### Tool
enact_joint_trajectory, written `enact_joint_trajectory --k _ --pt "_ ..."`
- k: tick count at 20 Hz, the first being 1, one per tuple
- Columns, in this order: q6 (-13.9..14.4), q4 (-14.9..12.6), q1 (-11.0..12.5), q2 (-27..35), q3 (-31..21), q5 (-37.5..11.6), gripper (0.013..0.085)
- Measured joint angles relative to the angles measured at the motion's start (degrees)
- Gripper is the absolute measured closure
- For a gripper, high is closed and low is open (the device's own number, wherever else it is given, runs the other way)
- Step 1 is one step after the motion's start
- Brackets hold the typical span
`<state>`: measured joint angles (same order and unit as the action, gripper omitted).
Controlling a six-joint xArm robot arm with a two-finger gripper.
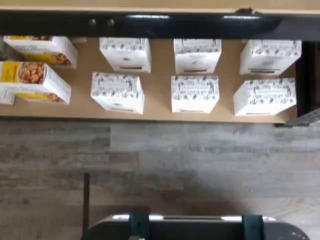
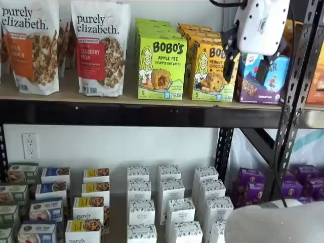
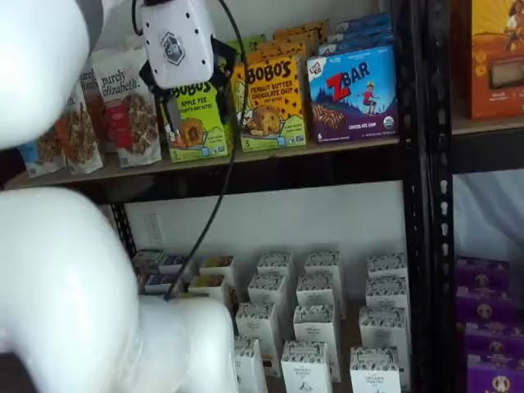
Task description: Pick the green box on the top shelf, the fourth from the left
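The green box (image 2: 161,67) stands upright at the front edge of the top shelf (image 2: 126,114), heading a row of like cartons, a granola pouch (image 2: 100,48) on one side and the yellow-orange peanut butter carton (image 2: 211,71) just beside it on the other. The arm's pincer (image 2: 246,66) hangs in front of the shelf with its black fingers pointing down; in a shelf view it sits before the ZBar box (image 2: 263,78), in the other it overlaps the green carton (image 3: 194,120). Whether it is released or clenched cannot be told, and it grasps nothing.

The risk from here looks to be the neighbour: with the 2 Bobo's cartons nearly touching, a finger has little room between them and could shove the yellow one back or tip it. The wrist view shows only the small white boxes (image 1: 195,94) on the lower level, so it offers no check on alignment.
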<state>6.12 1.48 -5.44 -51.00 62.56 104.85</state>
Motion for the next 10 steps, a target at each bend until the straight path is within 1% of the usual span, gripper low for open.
enact_joint_trajectory --k 3,5,7,9,10 --pt "1.2 0.1 -1.2 0.5 0.4 -2.2 0.013" --pt "1.8 0.6 -1.8 1.2 1.0 -3.5 0.013" --pt "2.9 0.9 -2.9 2.8 2.7 -3.3 0.013" --pt "4.9 -0.1 -5.1 4.5 4.2 -2.7 0.013" --pt "6.0 -0.9 -6.5 4.8 4.2 -3.6 0.013"
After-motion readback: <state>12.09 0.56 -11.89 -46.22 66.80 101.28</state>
